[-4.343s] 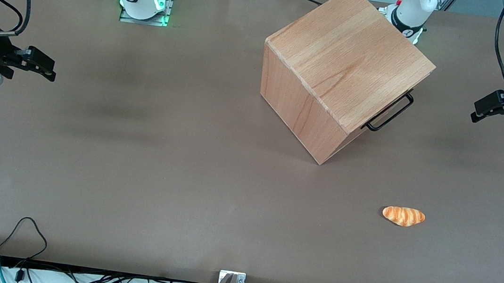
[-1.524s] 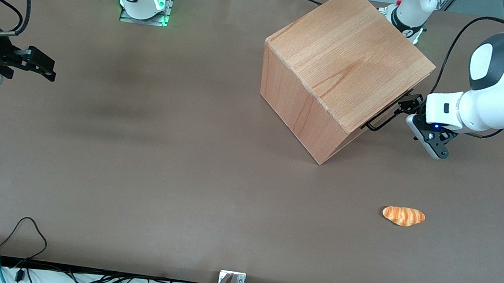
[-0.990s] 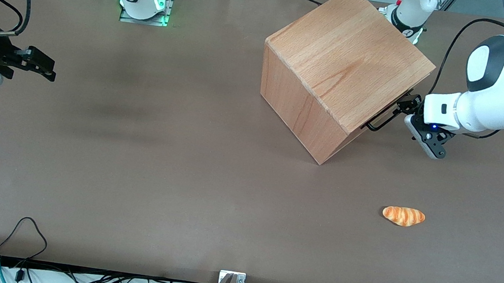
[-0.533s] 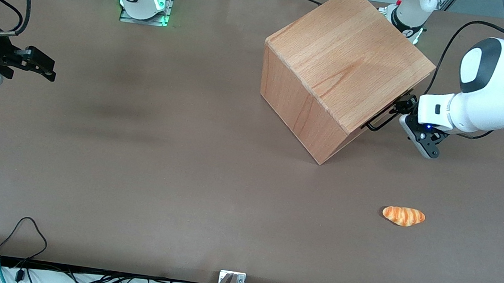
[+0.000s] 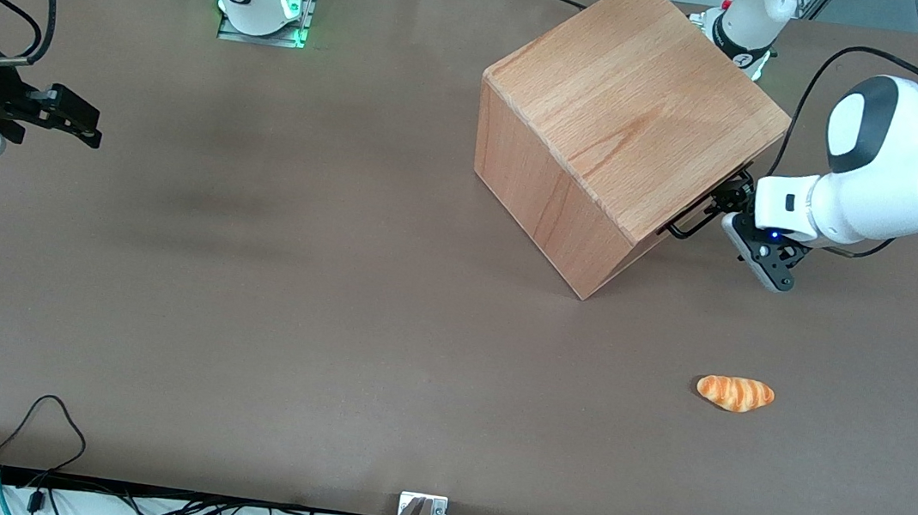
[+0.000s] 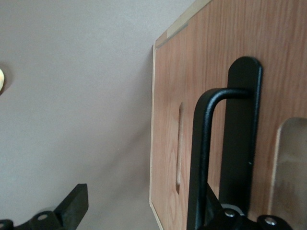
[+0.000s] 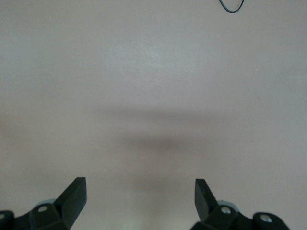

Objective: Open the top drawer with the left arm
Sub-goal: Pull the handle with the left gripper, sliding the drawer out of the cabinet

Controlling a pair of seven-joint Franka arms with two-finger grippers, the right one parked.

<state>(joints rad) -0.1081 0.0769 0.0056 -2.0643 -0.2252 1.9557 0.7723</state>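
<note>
The beech cabinet [image 5: 613,120] stands on the brown table, turned at an angle. The top drawer is shut; in the front view only its black bar handle [image 5: 706,210] shows under the cabinet's top edge. The left arm [image 5: 873,192] reaches in from the working arm's end. Its black gripper [image 5: 731,204] is right at the handle. In the left wrist view the drawer's wood front [image 6: 211,48] and the handle [image 6: 204,153] are close up. The gripper [image 6: 139,208] is open. One fingertip [image 6: 74,203] is off the cabinet's edge; the other is by the handle bar, mostly hidden.
A small orange bread roll [image 5: 735,393] lies on the table nearer the front camera than the cabinet, toward the working arm's end. Cables run along the table's near edge [image 5: 43,417]. The arm bases stand at the edge farthest from the camera.
The left arm has come in from the table's end and crept toward the cabinet, bringing the gripper up to the handle. The cabinet and roll have not moved.
</note>
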